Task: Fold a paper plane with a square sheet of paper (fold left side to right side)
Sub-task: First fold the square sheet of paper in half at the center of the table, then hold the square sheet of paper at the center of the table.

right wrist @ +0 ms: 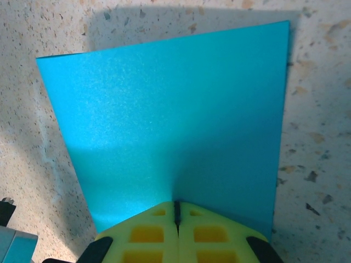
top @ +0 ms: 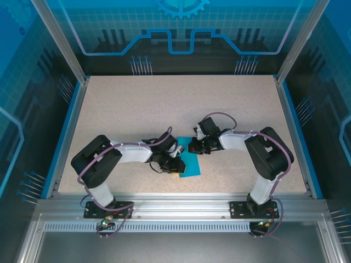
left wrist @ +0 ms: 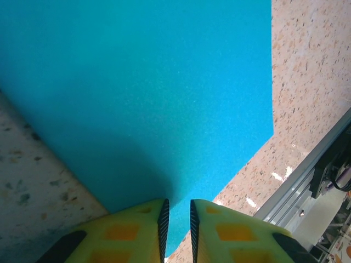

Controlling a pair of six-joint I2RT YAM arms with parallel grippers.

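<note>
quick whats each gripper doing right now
left gripper: open a crack over the square sheet of paper, no clear grip
right gripper: shut on the sheet's edge

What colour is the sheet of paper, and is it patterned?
The sheet of paper is plain bright cyan-blue, unpatterned; best seen in the right wrist view.

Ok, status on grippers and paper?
Left gripper barely open over paper corner. Right gripper shut on paper edge. Nothing in the way.

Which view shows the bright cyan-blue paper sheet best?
Right wrist view: the bright cyan-blue paper sheet is almost whole, edges clear. Left wrist crops it; top view has it small, partly hidden.
</note>
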